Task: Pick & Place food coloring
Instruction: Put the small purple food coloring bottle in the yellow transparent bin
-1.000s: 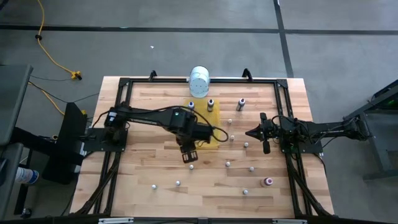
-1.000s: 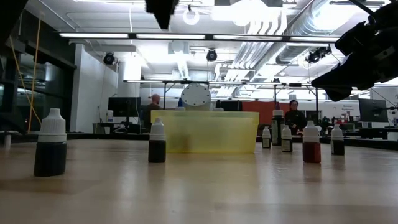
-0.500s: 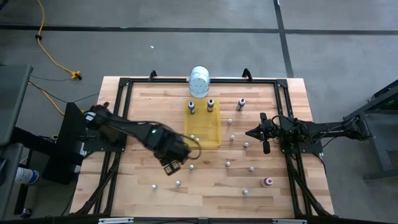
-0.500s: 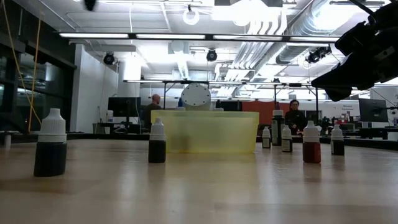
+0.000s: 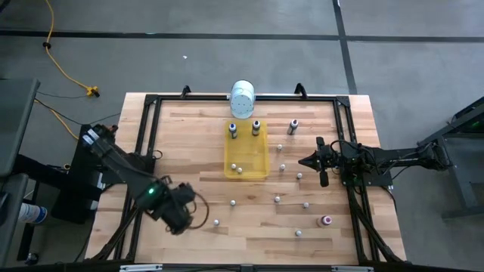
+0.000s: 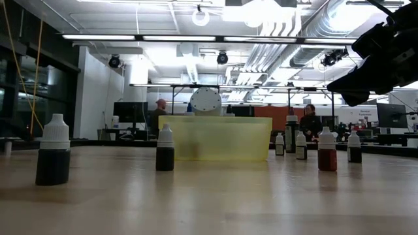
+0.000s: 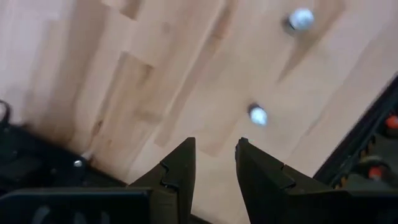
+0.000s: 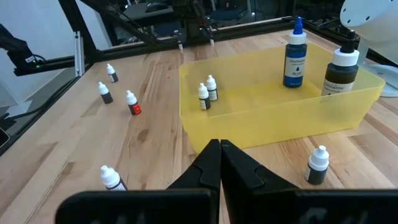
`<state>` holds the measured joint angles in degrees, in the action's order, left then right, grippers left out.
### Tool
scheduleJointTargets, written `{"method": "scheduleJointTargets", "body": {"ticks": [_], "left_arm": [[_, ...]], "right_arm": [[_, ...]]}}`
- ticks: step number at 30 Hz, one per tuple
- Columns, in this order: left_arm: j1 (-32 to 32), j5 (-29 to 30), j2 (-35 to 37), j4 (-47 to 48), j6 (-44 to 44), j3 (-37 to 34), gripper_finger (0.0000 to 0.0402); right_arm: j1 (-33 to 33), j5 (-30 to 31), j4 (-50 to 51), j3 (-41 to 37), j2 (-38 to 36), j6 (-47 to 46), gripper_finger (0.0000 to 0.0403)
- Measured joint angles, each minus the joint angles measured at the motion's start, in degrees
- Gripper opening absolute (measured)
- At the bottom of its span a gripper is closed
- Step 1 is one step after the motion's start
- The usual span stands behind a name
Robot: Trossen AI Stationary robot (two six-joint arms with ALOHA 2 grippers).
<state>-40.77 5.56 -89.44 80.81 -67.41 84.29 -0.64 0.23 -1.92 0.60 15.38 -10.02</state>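
Observation:
The food coloring is many tiny white-capped bottles scattered upright on the wooden table, such as a red one and one near the front. Two tiny bottles and two taller ones stand in the yellow tray. My left gripper hangs over the table's near left part, pointing down, open with nothing between its fingers. Two bottle caps show on the wood beyond its fingertips. My right gripper waits shut at the right, aimed at the tray.
A large white cylindrical container lies at the far edge behind the tray. A taller dark bottle stands right of the tray. Black frame rails run along the table's sides. Bare wood lies left of the tray. People stand in the room beyond.
My left gripper has swung from just beside the tray's near end toward the table's left and near edges, sinking a little and rolling its wrist, with its finger gap unchanged. It has left the low view's top. The bottles and the tray have kept their places.

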Motion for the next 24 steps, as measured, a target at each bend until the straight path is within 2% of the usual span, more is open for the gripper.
{"method": "scheduleJointTargets", "body": {"ticks": [4,11,16,24], "left_arm": [[-4.71,-0.08,0.81,-5.48,0.03,-5.24,0.0128],[-8.91,0.04,1.00,-15.97,1.23,-13.07,0.0199],[-11.17,1.40,0.93,-23.93,12.48,-18.00,0.0219],[-12.66,3.57,0.91,-27.54,29.35,-22.99,0.0221]], "right_arm": [[0.00,0.00,0.01,0.00,0.00,0.00,0.0000],[0.00,0.00,0.01,0.00,0.00,0.00,0.0000],[0.00,0.00,0.01,0.00,0.00,0.00,0.0000],[0.00,0.00,0.01,0.00,0.00,0.00,0.0000]]}}
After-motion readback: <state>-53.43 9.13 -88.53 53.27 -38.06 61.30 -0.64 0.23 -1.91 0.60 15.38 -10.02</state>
